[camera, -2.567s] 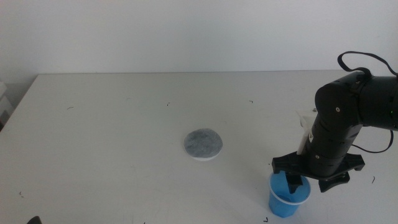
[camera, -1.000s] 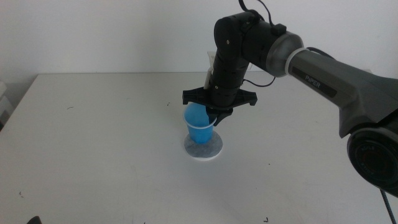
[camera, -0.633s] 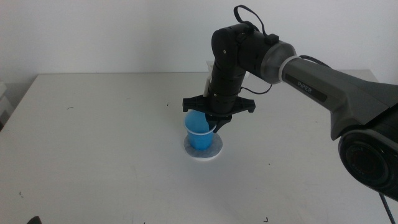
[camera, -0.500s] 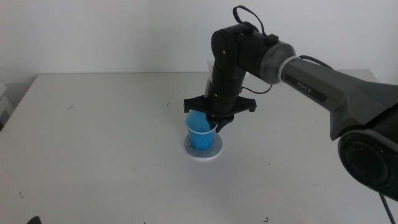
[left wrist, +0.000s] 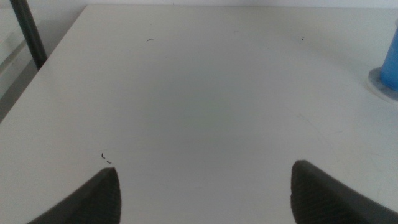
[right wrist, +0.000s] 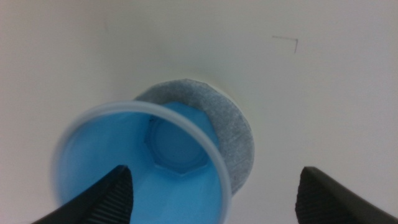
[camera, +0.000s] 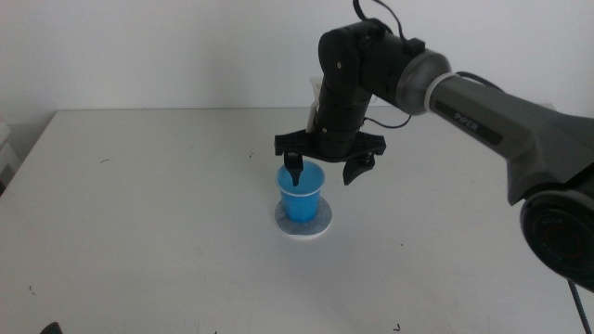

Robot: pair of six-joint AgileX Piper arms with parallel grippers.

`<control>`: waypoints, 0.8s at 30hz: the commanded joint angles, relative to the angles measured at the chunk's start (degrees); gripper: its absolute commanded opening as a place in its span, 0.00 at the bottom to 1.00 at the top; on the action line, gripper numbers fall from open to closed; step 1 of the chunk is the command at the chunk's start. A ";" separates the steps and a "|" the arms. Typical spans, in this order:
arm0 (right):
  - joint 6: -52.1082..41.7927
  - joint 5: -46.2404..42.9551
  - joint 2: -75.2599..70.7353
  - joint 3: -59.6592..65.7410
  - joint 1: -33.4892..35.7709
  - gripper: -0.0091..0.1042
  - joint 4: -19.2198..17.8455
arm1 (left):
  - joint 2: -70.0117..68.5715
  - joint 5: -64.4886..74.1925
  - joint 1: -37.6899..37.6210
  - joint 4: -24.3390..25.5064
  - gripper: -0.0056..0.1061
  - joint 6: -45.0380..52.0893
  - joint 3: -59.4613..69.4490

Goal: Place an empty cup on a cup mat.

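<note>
- One cup (camera: 299, 191), bright blue, upright, standing on the cup mat (camera: 305, 220) a little left of centre in the middle view; nothing shows inside it in the right wrist view (right wrist: 149, 162).
- One cup mat, round, mottled grey with a thin white edge, flat on the surface (camera: 167, 204); its rim shows around the cup's base, most of it on one side in the right wrist view (right wrist: 230, 134).
- Right gripper (camera: 326, 169): directly above the cup, fingers spread wide apart, one at the cup's rim, the other clear of the cup to its right; neither is clamped on it.
- Left gripper (left wrist: 205, 186): low over bare surface, fingers apart, well away from the cup, whose blue side shows at the right edge of the left wrist view (left wrist: 390, 59).
</note>
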 commanded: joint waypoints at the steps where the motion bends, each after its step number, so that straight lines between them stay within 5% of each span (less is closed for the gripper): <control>1: 0.00 3.68 -7.81 -0.95 0.10 0.76 -2.29 | -0.64 -3.78 0.06 0.02 0.99 -0.61 -0.34; 13: -0.17 2.03 -34.53 16.63 -3.42 0.77 -10.95 | -0.64 -3.78 0.06 0.02 0.99 -0.61 -0.34; 24: -0.63 -13.08 -63.95 45.53 -13.27 0.78 -12.59 | -0.64 -3.78 0.06 0.02 0.99 -0.61 -0.34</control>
